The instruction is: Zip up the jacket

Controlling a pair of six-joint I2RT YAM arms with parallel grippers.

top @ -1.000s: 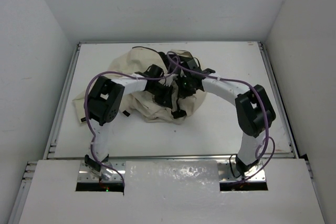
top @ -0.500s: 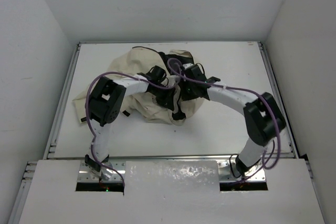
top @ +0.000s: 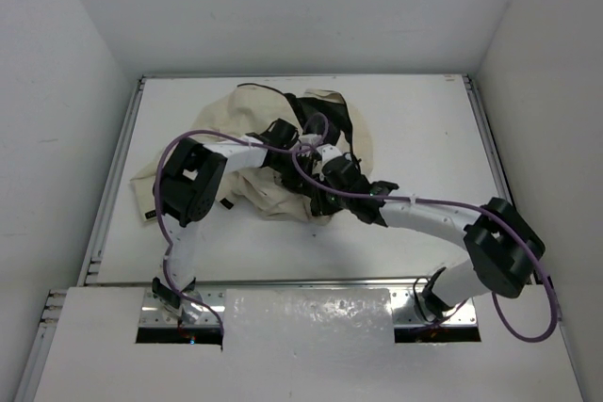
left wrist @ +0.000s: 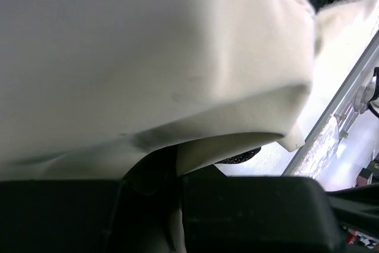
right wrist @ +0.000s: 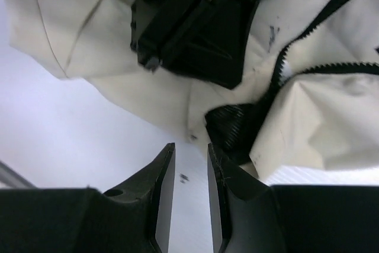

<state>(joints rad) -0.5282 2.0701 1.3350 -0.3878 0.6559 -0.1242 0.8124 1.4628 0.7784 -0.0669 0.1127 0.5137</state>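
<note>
From above, the jacket [top: 250, 120] lies bunched on the table [top: 424, 120], near the middle of the far edge and spilling toward the left edge. At my left wrist, my left gripper [left wrist: 176, 205] is clamped on a cream fold of it. At my right wrist, my right gripper [right wrist: 185, 164] stands slightly apart, holding nothing, over bare table just beside the jacket's edge, where the zipper teeth [right wrist: 296, 45] lie unjoined.

White table [top: 424, 129], crumpled cream jacket [top: 247, 112] on it, apparently unzipped
</note>
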